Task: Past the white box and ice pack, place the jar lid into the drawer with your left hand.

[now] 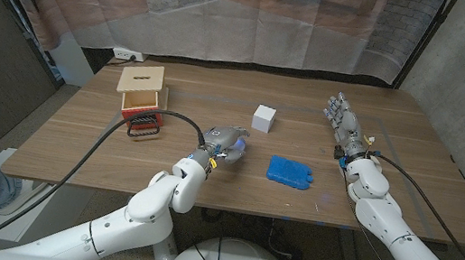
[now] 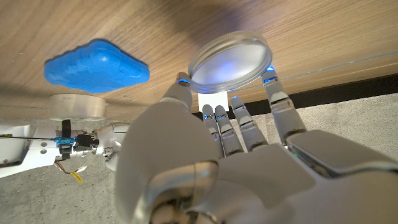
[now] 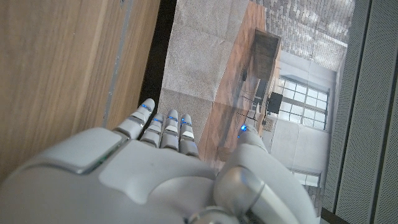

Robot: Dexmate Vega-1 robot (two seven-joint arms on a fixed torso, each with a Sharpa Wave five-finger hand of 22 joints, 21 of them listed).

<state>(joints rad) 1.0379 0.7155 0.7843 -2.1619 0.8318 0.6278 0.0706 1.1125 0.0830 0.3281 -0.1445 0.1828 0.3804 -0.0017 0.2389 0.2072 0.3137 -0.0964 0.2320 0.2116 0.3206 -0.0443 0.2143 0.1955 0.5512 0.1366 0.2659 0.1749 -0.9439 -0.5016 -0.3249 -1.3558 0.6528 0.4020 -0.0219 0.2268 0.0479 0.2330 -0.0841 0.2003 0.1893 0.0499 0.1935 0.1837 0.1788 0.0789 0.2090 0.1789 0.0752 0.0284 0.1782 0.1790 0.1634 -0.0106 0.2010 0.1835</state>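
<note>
A: What stands at the left of the wooden table (image 1: 76, 140)?

B: Near the far-left corner there is a small box of pale wood with a red drawer (image 1: 142, 102). The drawer has a dark wire handle toward the near edge, and the flat top has a slot.

A: And the lid?

B: The round, clear jar lid with a silvery rim (image 2: 230, 56) is held by the left hand (image 1: 223, 143) over the middle of the table, closer to the near edge. It is pinched at its rim between the thumb and the fingers (image 2: 278, 99). Its flat face is turned to the wrist camera; being a disc, it has no long axis.

A: What lies further right?

B: A small white cube-shaped box (image 1: 262, 117) sits near the centre. A blue, flat, cushion-like ice pack with a ribbed surface (image 1: 289, 171) lies close to the near edge. The right hand (image 1: 345, 127) is near the right edge, holding nothing, its fingers straight and side by side.
</note>
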